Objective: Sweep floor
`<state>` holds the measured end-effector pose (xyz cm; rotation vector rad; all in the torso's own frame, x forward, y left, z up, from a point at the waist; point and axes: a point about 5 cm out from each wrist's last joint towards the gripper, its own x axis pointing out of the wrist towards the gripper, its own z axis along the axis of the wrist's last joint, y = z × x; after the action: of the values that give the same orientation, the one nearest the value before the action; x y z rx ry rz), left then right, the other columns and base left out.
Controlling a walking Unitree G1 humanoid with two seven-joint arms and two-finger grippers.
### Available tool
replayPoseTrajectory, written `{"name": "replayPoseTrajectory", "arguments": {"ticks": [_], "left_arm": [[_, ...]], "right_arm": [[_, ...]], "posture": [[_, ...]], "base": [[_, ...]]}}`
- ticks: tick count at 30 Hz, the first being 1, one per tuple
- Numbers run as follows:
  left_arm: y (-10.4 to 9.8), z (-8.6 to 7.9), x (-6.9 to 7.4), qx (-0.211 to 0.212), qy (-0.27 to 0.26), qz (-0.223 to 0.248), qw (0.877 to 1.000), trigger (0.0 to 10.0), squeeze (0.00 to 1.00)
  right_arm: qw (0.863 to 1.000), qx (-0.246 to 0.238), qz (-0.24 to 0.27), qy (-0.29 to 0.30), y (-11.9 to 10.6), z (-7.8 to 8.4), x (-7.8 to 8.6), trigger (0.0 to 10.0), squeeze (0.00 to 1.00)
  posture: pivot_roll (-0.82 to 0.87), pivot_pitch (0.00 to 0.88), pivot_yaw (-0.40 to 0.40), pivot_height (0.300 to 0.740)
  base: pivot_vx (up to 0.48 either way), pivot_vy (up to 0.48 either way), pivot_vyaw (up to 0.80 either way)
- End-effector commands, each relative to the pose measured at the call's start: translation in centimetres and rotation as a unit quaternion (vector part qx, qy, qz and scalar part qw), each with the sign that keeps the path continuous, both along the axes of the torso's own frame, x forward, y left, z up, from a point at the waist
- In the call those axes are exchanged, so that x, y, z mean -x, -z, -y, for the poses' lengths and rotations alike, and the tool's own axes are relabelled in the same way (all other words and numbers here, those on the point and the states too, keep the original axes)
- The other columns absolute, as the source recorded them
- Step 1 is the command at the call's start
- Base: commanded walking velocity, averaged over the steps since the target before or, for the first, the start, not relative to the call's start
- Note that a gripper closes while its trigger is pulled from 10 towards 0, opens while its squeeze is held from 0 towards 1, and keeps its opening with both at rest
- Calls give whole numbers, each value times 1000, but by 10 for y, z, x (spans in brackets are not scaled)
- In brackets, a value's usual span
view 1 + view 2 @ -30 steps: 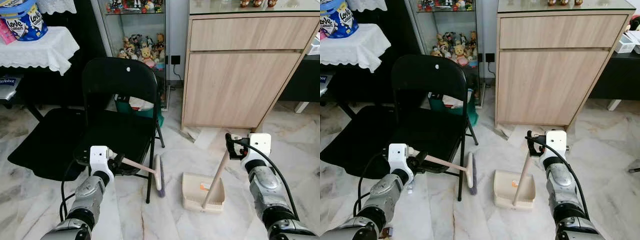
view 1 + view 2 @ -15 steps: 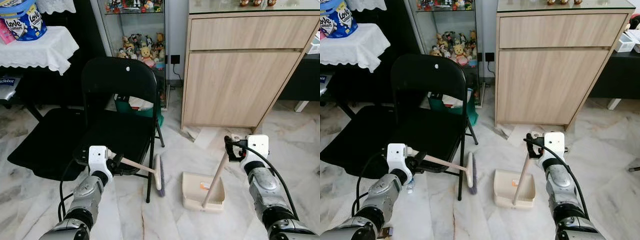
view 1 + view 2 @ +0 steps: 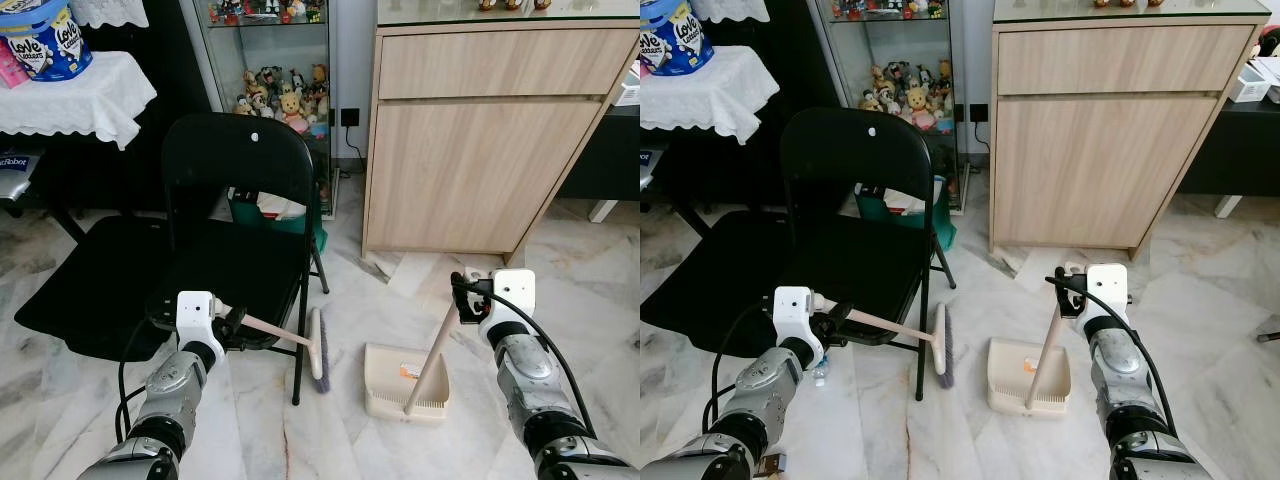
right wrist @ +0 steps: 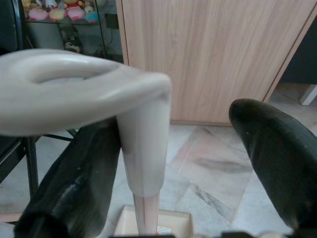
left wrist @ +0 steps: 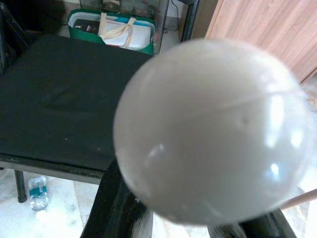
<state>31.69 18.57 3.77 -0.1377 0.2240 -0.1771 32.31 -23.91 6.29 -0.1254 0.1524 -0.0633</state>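
My left gripper (image 3: 236, 322) is shut on the wooden handle of a hand brush; its bristle head (image 3: 318, 350) rests on the marble floor beside the chair's front leg. The handle's round white end (image 5: 213, 129) fills the left wrist view. A cream dustpan (image 3: 405, 388) lies on the floor to the right of the brush with a small orange scrap (image 3: 410, 372) inside. Its long handle (image 3: 432, 355) leans up to my right gripper (image 3: 462, 298), which is open around its top. In the right wrist view the handle (image 4: 143, 163) sits against one black finger (image 4: 74, 178).
A black folding chair (image 3: 235, 170) stands just ahead on the left, with a green bag (image 3: 285, 215) behind it. A wooden cabinet (image 3: 480, 150) rises ahead on the right. A glass display case (image 3: 275, 60), a cloth-covered table (image 3: 80, 95) and a black mat (image 3: 80, 280) stand on the left.
My right gripper has stayed in place with the dustpan handle. The brush, dustpan and left arm stay where they were.
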Motion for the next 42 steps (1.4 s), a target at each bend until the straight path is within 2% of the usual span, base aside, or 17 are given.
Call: {"name": "replayPoseTrajectory", "arguments": {"ticks": [1, 22, 34, 37, 38, 39, 40, 42], "left_arm": [[5, -12, 5, -14, -10, -14, 1000, 10000, 0], [4, -12, 5, -15, -8, -14, 1000, 10000, 0], [-7, -15, -3, -8, -4, 5, 1000, 10000, 0], [-14, -18, -5, -4, 1, 23, 1000, 10000, 0], [-16, -19, -6, -4, 2, 27, 1000, 10000, 0], [-17, -19, -6, -4, 2, 30, 1000, 10000, 0], [-19, -21, -5, -6, 4, 37, 999, 10000, 0], [-20, -24, -4, -13, 8, 43, 999, 10000, 0]], "right_arm": [[1000, 4, -10, -6, 2, -2, -1, 0, 0], [1000, 2, -15, 4, 5, -4, 1, 0, 0], [1000, 9, 3, 28, 3, -2, 2, 0, 0], [999, 8, 2, 33, 6, -4, 5, 0, 0], [999, 7, 1, 35, 7, -4, 6, 8824, 0], [999, 7, 0, 37, 8, -5, 6, 8824, 0], [999, 4, -1, 39, 10, -5, 7, 10000, 0], [999, 1, -3, 42, 12, -6, 9, 10000, 0]], "posture": [[-13, 101, 73, 740], [-12, 95, 73, 740], [-14, 95, 77, 740], [-13, 94, 78, 740], [-10, 93, 78, 740], [-10, 93, 78, 740], [-9, 93, 79, 740], [-9, 93, 79, 740]], "base": [[0, 0, 0], [0, 0, 0], [0, 0, 0], [0, 0, 0], [0, 0, 0], [0, 0, 0], [0, 0, 0], [0, 0, 0]]}}
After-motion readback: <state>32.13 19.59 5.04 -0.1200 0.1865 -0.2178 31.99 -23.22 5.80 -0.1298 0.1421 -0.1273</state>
